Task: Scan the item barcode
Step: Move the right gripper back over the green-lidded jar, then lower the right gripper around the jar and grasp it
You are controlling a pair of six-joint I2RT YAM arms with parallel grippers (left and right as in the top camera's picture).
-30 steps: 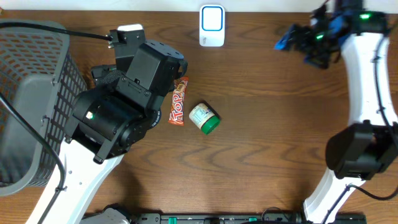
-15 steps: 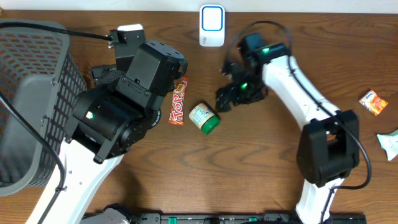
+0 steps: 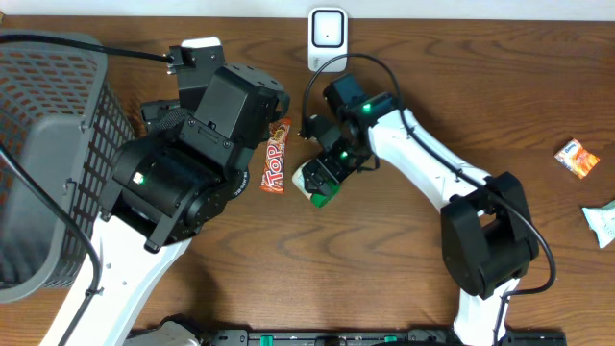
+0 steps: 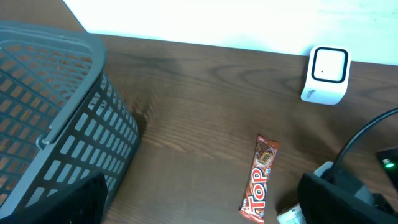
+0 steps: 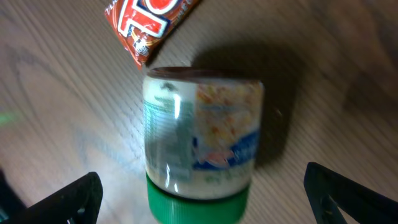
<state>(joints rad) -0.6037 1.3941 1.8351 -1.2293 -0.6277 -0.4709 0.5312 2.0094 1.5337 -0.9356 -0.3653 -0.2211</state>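
Fingers (image 5: 62, 199) of the right gripper (image 3: 327, 171) stand wide apart on either side of the green-lidded jar (image 5: 199, 134), not touching it. The jar lies on its side on the wooden table (image 3: 404, 269), its base just beside the end of the Top candy bar (image 3: 277, 156). A white barcode scanner (image 3: 328, 38) stands near the far edge. The left gripper (image 4: 208, 202) is spread wide and empty, beside the grey basket (image 4: 56, 112).

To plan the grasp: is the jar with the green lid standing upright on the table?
No, the jar lies on its side, its whole length showing from above.
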